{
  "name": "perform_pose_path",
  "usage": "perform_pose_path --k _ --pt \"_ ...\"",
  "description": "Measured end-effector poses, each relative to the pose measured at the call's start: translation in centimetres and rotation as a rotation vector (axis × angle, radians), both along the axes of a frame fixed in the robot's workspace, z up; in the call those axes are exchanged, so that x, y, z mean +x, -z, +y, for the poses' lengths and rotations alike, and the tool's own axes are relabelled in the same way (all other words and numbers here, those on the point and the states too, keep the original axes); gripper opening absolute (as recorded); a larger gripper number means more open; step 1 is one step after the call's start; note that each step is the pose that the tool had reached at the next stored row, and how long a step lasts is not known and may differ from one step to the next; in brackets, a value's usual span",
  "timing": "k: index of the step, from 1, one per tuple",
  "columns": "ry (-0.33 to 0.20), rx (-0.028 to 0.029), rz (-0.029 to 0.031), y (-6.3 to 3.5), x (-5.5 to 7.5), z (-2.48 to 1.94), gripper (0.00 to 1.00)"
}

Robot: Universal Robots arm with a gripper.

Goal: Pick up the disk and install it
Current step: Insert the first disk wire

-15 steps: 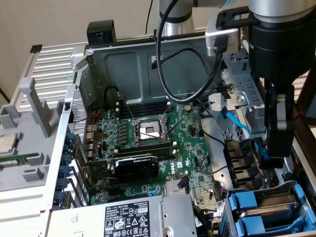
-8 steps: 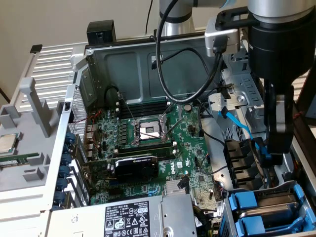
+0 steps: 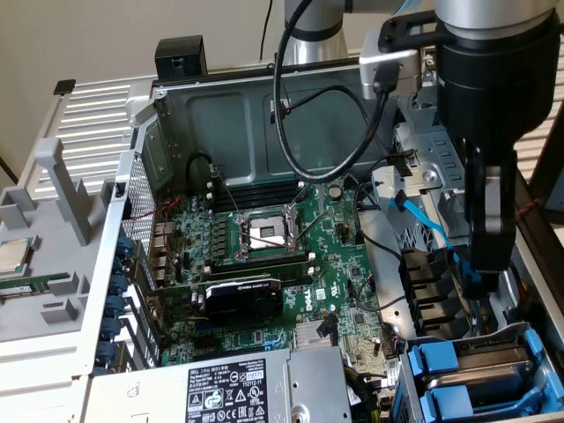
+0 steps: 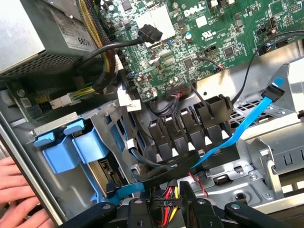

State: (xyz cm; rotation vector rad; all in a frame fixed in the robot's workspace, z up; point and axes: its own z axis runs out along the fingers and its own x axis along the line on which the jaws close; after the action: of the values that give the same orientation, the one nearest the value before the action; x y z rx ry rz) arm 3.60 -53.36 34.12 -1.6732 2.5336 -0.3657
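— Where is the pincer?

— Down inside the open computer case, on the exterior view's right. The arm reaches down beside a blue cable, into the gap between the motherboard and the case's right wall.

— Released or clenched?

— Clenched, going by the wrist view. Its two fingers sit against either side of a black power plug marked P10. Red, yellow and black wires run out of the plug.

— So it has no hold on the disk?

— None. The disk is apart from the pincer, slotted in the drive cage at the near right corner of the case. Its blue end faces the exterior view's left. Two blue frames are stacked there, one above the other. I cannot tell which of them carries the task's drive, because the metal body is mostly hidden.

— What lies close by?

— A row of black plastic fins stands just beyond the plug, and the blue cable passes them. A person's hand shows at the case's edge, beside the blue frames. The grey power-supply box lies along the near edge, left of the cage.
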Motion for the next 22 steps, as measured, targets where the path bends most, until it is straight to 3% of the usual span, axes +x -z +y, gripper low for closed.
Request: perform_pose_path --k 3,7,9,14,20,22 --pt "0.0 -0.0013 -0.0004 0.0 -0.33 0.19 0.35" --pt "0.001 -0.0183 -0.0025 0.01 -0.59 0.23 0.35" --pt "0.001 -0.0234 -0.0046 -0.02 -0.72 0.24 0.35" --pt "0.005 -0.0325 -0.0179 -0.15 -0.9 0.26 0.35" --pt "0.025 -0.0494 -0.0285 -0.16 -0.92 0.26 0.35" --pt "0.033 -0.0524 -0.0319 -0.16 -0.92 0.26 0.35"
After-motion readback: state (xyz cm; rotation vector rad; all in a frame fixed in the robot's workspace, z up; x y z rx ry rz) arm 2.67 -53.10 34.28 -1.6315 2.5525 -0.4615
